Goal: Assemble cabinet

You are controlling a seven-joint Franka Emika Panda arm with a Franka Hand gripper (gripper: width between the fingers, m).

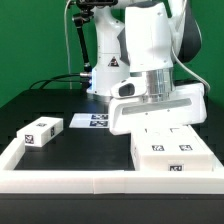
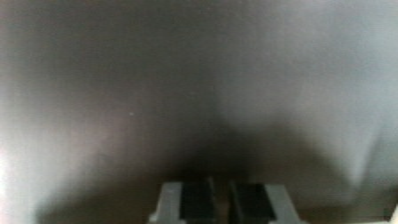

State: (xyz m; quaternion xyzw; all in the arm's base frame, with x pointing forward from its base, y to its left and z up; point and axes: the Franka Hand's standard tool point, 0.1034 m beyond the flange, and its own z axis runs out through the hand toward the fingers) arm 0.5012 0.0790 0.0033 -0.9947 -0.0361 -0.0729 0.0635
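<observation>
The cabinet's large white body (image 1: 172,150) stands at the front on the exterior view's right, with square tags on its top face. My gripper (image 1: 155,112) is low, right behind and touching or almost touching the body's far top edge; its fingertips are hidden there. In the wrist view the gripper (image 2: 217,200) points at a blurred grey surface very close by. The two dark pads (image 2: 187,203) stand a little apart with a narrow gap between them, and nothing shows between them. A small white tagged block (image 1: 42,131) lies apart on the exterior view's left.
The marker board (image 1: 92,120) lies flat on the black table behind the middle. A low white rim (image 1: 60,178) edges the table's front and left side. The arm's base (image 1: 105,70) stands at the back with cables beside it.
</observation>
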